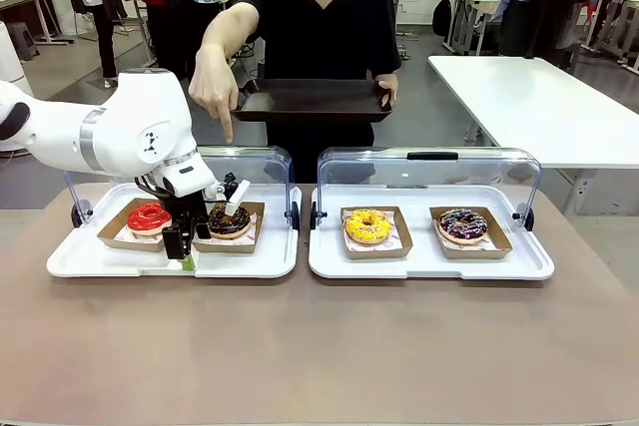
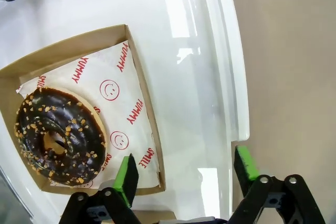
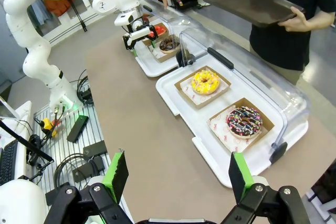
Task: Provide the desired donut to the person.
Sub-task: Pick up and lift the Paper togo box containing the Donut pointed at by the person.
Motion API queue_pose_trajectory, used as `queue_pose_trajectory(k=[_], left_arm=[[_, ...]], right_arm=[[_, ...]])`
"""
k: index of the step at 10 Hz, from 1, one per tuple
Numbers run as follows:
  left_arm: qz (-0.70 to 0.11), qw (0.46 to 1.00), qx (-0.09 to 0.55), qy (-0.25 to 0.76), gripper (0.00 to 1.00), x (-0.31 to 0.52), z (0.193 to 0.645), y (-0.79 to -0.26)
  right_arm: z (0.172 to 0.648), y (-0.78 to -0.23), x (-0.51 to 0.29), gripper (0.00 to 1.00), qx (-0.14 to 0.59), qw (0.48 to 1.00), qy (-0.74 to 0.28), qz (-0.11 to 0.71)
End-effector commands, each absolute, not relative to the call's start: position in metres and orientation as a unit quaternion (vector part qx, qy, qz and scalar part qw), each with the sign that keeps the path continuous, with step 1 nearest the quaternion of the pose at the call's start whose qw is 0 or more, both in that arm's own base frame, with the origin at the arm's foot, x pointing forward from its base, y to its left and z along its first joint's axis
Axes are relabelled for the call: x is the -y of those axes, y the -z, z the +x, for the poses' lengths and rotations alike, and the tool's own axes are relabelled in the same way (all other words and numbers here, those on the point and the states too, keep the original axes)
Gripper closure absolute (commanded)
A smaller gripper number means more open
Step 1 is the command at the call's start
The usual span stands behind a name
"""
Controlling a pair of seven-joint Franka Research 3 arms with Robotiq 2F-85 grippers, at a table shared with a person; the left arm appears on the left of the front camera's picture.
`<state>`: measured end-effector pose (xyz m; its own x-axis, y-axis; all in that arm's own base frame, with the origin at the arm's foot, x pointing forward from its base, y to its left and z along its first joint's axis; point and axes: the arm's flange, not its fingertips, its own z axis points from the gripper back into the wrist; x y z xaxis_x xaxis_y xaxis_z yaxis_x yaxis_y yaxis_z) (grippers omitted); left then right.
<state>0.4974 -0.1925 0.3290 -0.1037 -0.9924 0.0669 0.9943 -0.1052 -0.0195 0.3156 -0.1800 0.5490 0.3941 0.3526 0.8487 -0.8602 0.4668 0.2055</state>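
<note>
The person (image 1: 319,17) in a black T-shirt holds a dark brown tray (image 1: 312,100) in one hand. The other hand (image 1: 215,92) points a finger down at the left white tray (image 1: 120,258). On it sit a red-glazed donut (image 1: 149,216) and a chocolate donut with nut bits (image 1: 229,220), each in a cardboard box. My left gripper (image 1: 184,251) hangs open at the tray's front, between the two boxes. In the left wrist view the chocolate donut (image 2: 59,136) lies left of the open left gripper (image 2: 186,170), whose left finger (image 2: 126,174) is over the box's corner. My right gripper (image 3: 177,174) is open, high off the table.
The right white tray (image 1: 429,264) carries a yellow sprinkled donut (image 1: 367,225) and a dark donut with coloured sprinkles (image 1: 462,224). Clear lids (image 1: 429,169) stand raised behind both trays. The brown table (image 1: 319,346) stretches in front. Bystanders and other tables are behind.
</note>
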Motion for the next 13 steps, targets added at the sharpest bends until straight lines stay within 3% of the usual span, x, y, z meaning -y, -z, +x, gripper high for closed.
queue_pose_trajectory(k=[1, 2, 4, 5, 7, 13], left_arm=[[-0.011, 0.672, 0.019, 0.740, 0.55, 0.1938, 0.5008, -0.3290], [-0.011, 0.673, 0.019, 0.740, 1.00, 0.1936, 0.5011, -0.3292], [-0.010, 0.671, 0.024, 0.741, 1.00, 0.1933, 0.5014, -0.3302], [-0.010, 0.670, 0.025, 0.742, 0.80, 0.1934, 0.5012, -0.3296], [-0.012, 0.670, 0.023, 0.742, 1.00, 0.1936, 0.5018, -0.3276], [-0.006, 0.661, 0.024, 0.750, 1.00, 0.1930, 0.4997, -0.3327]], right_arm=[[0.3169, -0.5486, 0.1805, 0.00, 0.390, 0.760, -0.396, 0.338], [0.3169, -0.5486, 0.1805, 0.00, 0.390, 0.760, -0.396, 0.338], [0.3169, -0.5486, 0.1805, 0.00, 0.390, 0.760, -0.396, 0.338], [0.3169, -0.5486, 0.1805, 0.00, 0.390, 0.760, -0.396, 0.338], [0.3169, -0.5486, 0.1805, 0.00, 0.390, 0.760, -0.396, 0.338], [0.3169, -0.5486, 0.1805, 0.00, 0.390, 0.760, -0.396, 0.338]])
